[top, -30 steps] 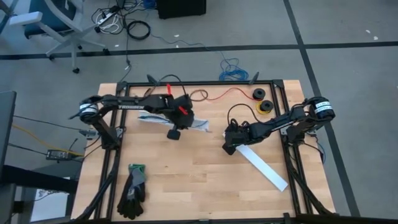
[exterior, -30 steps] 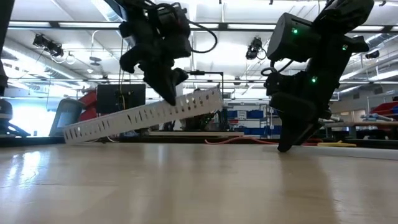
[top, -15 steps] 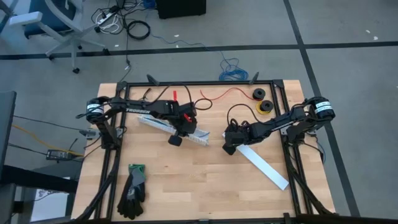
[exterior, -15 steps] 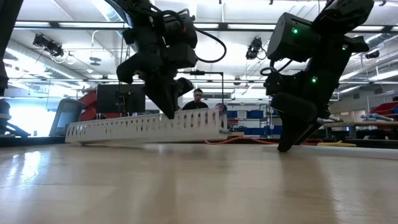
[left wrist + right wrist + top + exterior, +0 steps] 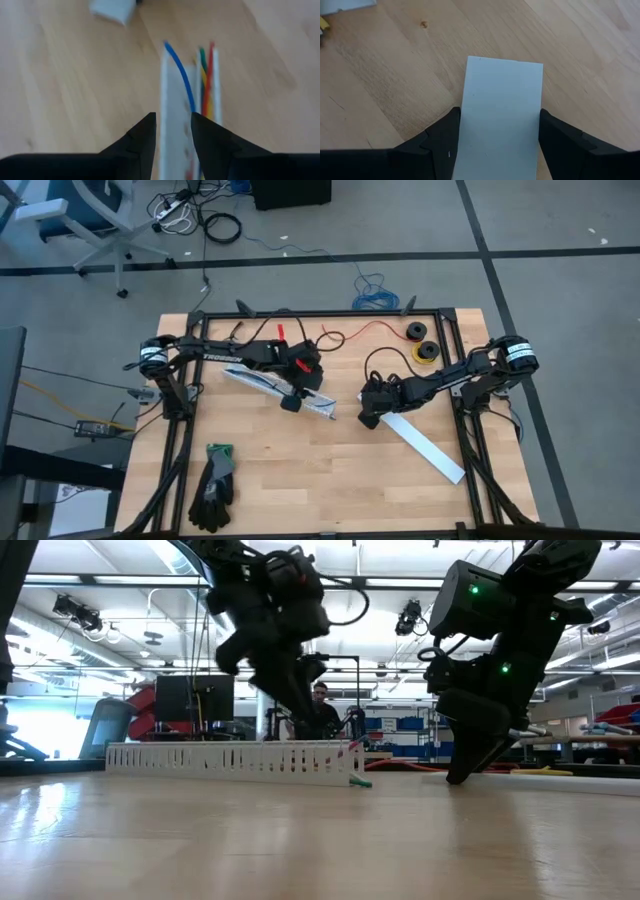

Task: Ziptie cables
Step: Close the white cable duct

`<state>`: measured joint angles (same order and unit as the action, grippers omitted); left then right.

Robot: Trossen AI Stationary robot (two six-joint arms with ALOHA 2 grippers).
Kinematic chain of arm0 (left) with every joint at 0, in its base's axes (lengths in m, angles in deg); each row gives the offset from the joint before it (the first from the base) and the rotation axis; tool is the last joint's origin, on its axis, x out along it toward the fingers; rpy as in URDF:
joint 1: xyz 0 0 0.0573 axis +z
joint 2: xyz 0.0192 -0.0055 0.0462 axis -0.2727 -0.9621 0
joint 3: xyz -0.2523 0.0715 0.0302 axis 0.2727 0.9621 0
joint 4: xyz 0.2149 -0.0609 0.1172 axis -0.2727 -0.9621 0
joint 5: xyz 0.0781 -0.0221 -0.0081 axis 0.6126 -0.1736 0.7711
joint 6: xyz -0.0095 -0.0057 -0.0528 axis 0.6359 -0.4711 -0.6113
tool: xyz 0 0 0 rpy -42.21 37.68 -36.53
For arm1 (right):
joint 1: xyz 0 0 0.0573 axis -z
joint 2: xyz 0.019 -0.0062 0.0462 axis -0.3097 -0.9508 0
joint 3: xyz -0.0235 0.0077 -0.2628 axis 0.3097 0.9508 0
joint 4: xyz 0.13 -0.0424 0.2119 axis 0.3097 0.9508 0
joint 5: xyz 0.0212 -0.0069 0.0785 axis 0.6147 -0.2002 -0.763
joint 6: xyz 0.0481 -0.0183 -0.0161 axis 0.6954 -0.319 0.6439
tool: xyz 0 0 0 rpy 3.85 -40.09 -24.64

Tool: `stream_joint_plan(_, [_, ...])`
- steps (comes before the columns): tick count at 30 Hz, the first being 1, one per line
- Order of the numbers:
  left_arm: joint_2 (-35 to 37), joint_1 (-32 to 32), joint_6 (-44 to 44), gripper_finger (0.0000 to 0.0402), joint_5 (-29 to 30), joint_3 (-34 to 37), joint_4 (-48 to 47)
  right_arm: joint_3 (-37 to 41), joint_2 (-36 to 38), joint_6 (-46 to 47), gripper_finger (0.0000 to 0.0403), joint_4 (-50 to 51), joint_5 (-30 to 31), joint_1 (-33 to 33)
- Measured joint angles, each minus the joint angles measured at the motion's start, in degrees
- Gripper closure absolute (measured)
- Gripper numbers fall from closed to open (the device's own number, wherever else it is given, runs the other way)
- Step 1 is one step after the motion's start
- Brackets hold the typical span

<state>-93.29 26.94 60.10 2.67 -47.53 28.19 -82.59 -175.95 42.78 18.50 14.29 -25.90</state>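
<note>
Pale wood forms the table (image 5: 300, 470), framed by black rails. In the high view two dark arms are seen. The left gripper (image 5: 292, 402) is placed over the near end of one slotted white channel (image 5: 258, 380) lying diagonally at the table's middle-left. The right gripper (image 5: 369, 418) is set at the upper end of one flat white strip (image 5: 430, 452), which runs toward the table's right edge. One pair of dark gloves (image 5: 213, 485) lies near the front-left corner, one black and one yellow spool (image 5: 421, 343) sit at the back right, and one thin red wire (image 5: 365, 331) trails along the back edge.

In the low view the channel (image 5: 225, 760) is seen lying flat on the table, with coloured ends of the cables (image 5: 358, 778) protruding at its right end. A person (image 5: 322, 705) is visible in the room behind.

In the left wrist view the two fingers (image 5: 142, 142) are parted, one on each side of a channel wall (image 5: 172, 120) — contact cannot be judged. The cables (image 5: 206, 80) lie inside the channel: blue, green, yellow, red and white strands are counted.

In the right wrist view the two fingers (image 5: 442, 145) are spread wide, one against each long edge of the strip (image 5: 501, 115) — the strip fills the gap between them.
</note>
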Motion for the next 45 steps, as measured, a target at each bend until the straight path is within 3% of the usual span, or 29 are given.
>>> stream_joint_plan(10, [2.61, 5.53, -1.23, 0.027, -3.05, 0.68, 7.82, -0.01, 0.02, -0.08, 0.0168, 0.17, -0.02, 0.0])
stream_joint_plan(18, [20.23, 16.24, -7.33, 0.027, -2.42, 13.07, 9.96, 0.02, 1.09, -0.13, 0.0169, 1.58, -0.52, 0.0])
stream_joint_plan(21, [29.92, 18.1, -14.64, 0.027, -2.72, 23.7, 20.9, 0.02, 1.22, -0.41, 0.0168, 1.64, -0.52, 0.18])
stream_joint_plan(24, [36.55, 16.09, -20.31, 0.027, -3.24, 38.45, 46.99, 0.02, 1.25, -0.43, 0.0168, 1.58, -0.42, 0.25])
stream_joint_plan(26, [36.69, 13.4, -20.28, 0.027, -3.26, 46.86, 66.09, 0.02, 1.26, -0.42, 0.0169, 1.62, -0.44, 0.48])
stream_joint_plan(29, [33.74, 10.13, -17.98, 0.027, -3.57, 52.38, 78.71, 0.02, 1.27, -0.35, 0.0169, 1.47, -0.46, 0.76])
stream_joint_plan(38, [23.03, 6.13, -10.83, 0.0264, -7.71, 46.7, 72.57, 0.02, 1.31, -0.21, 0.0169, 0.69, -1.57, 2.1])
stream_joint_plan(45, [18.59, 4.19, -8.64, 0.0228, -9.76, 42.02, 68.01, 0.02, 1.49, -0.14, 0.0168, -0.08, -1.76, 2.21])
